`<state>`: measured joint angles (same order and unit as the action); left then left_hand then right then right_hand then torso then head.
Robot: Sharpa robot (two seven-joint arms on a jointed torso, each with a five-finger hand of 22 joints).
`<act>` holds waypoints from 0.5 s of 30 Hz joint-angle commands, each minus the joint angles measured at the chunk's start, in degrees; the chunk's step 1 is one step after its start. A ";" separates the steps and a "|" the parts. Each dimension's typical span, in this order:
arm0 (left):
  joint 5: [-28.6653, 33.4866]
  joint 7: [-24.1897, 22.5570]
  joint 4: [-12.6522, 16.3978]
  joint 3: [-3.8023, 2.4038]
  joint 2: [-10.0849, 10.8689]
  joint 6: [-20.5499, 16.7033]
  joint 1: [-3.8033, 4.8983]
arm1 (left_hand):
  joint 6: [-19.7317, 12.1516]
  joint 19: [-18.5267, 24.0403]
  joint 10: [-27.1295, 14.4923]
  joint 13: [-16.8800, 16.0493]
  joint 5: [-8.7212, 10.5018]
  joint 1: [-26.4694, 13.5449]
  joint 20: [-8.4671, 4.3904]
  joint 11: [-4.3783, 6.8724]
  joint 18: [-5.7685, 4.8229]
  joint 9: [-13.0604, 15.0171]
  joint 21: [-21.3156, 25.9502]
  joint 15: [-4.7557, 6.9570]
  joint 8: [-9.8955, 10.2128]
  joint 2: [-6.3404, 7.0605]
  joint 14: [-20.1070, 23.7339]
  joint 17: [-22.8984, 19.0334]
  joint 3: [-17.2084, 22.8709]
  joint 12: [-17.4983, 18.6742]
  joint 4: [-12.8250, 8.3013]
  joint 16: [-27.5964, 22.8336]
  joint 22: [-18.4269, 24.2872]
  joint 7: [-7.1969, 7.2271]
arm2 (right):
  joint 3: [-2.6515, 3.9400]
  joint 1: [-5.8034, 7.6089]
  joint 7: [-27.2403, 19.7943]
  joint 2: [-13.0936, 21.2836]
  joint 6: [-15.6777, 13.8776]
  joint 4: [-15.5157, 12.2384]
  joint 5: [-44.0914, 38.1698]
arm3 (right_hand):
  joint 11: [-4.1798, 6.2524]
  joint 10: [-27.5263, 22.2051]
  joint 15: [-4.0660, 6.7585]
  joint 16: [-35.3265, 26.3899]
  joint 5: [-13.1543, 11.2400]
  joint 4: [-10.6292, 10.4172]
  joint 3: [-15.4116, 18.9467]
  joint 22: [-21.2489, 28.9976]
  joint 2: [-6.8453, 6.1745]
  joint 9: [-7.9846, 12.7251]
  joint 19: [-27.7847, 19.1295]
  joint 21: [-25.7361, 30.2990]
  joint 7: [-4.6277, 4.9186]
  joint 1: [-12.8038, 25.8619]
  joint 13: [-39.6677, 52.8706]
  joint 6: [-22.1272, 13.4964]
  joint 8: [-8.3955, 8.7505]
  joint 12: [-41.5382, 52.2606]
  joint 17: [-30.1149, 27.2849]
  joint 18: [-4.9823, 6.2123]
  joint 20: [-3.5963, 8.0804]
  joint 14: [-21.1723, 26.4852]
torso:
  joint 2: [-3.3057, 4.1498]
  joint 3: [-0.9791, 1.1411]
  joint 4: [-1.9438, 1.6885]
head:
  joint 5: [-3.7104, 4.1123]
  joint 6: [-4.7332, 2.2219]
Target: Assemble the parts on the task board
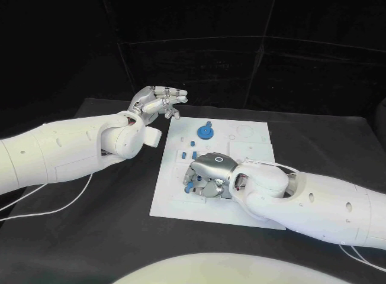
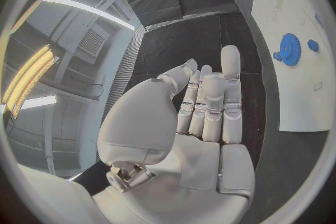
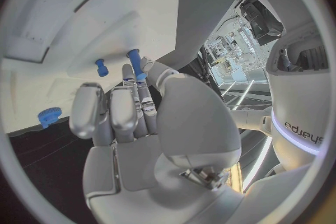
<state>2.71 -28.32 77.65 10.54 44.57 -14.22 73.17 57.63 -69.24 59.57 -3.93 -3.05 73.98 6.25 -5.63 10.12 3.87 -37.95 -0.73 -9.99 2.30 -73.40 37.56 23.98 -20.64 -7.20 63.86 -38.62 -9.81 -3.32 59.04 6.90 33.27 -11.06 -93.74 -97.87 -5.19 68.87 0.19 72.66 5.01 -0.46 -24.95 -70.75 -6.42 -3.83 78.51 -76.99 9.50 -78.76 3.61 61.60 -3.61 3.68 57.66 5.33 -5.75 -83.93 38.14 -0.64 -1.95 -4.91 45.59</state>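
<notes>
White task board (image 1: 248,133) bearing a blue gear (image 1: 206,131) and pegs (image 1: 183,154); left hand (image 1: 157,102) empty, fingers apart; right hand (image 1: 212,175) opening at a peg; arm lettered "sharpa".

gear (image 1: 206,131) on task board (image 1: 253,133), pegs (image 1: 183,154) nearer

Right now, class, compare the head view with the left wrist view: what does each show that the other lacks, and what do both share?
Head view alone: the right hand lowered over the task board, among small blue pegs.

Left wrist view alone: the left hand's palm side, holding nothing, fingers partly bent and close together.

Both: the left hand raised off the board, the white task board and the blue gear standing on it.
</notes>
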 commanded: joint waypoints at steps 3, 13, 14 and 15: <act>0.11 -0.13 0.07 -0.05 -0.07 0.62 0.09 | -0.38 0.39 -0.39 0.05 0.16 -0.12 0.17 -0.12 0.32 -0.09 0.22 -0.06 0.22 0.16 0.28 -0.05 -0.31 -0.21 -0.01 -0.28 0.05 -0.12 | -0.04 0.07 0.71 -0.42 1.29 0.23 -0.48 | -0.41 -1.60 -0.74 0.10 0.36 -0.33 0.38 0.36 -0.95 0.11 -0.27 0.50 0.21 0.56 -0.04 -1.31 0.11 -0.15 -0.32 -0.66 -0.64 -0.87 | 0.04 0.02 0.01 | 0.02 0.10; 0.11 0.10 0.20 -0.05 -0.14 0.85 0.09 | -0.38 0.39 -0.39 0.05 0.16 -0.12 0.17 -0.12 0.32 -0.09 0.22 -0.06 0.22 0.16 0.28 -0.05 -0.31 -0.21 -0.01 -0.28 0.05 -0.12 | -0.19 0.07 0.57 -0.78 0.81 0.22 -0.50 | -0.66 -3.47 -1.00 -0.09 0.58 -0.43 0.80 1.48 -1.63 0.10 -1.08 1.34 0.08 1.21 -0.03 -3.03 0.06 0.01 -0.89 -0.36 -0.99 -0.64 | -0.01 0.02 0.02 | 0.05 0.05; 0.11 0.11 0.20 -0.05 -0.14 0.85 0.09 | -0.38 0.39 -0.39 0.05 0.16 -0.12 0.17 -0.12 0.32 -0.09 0.22 -0.06 0.22 0.16 0.28 -0.05 -0.31 -0.21 -0.01 -0.28 0.05 -0.12 | -0.20 0.07 0.53 -0.78 0.73 0.20 -0.50 | -0.68 -3.60 -1.01 -0.11 0.59 -0.43 0.85 1.51 -1.67 0.09 -1.10 1.37 0.09 1.25 -0.04 -3.07 0.04 0.00 -0.92 -0.35 -1.01 -0.62 | -0.02 0.03 0.04 | 0.05 0.05; 0.11 0.12 0.20 -0.05 -0.14 0.85 0.09 | -0.38 0.39 -0.39 0.05 0.16 -0.12 0.17 -0.12 0.32 -0.09 0.22 -0.06 0.22 0.16 0.28 -0.05 -0.31 -0.21 -0.01 -0.28 0.05 -0.12 | -0.21 0.07 0.50 -0.78 0.66 0.19 -0.50 | -0.69 -3.69 -1.02 -0.12 0.59 -0.44 0.88 1.52 -1.69 0.08 -1.12 1.38 0.09 1.28 -0.04 -3.11 0.04 0.00 -0.95 -0.35 -1.01 -0.61 | -0.02 0.03 0.03 | 0.06 0.05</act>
<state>2.71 -28.18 77.75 10.54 44.49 -14.13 73.17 57.63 -69.24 59.57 -3.94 -3.05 73.98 6.25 -5.63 10.12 3.87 -37.95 -0.73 -9.99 2.30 -73.40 37.56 23.98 -20.64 -7.19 63.86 -38.63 -9.81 -3.53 59.05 7.44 32.55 -10.36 -93.42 -98.03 -5.83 65.69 -0.42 72.66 5.23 -0.96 -24.45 -69.29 -7.54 -3.73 77.70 -75.83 9.55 -77.64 3.62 58.85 -3.61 3.68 56.76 5.33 -6.55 -84.14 38.14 -0.63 -1.95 -4.85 45.68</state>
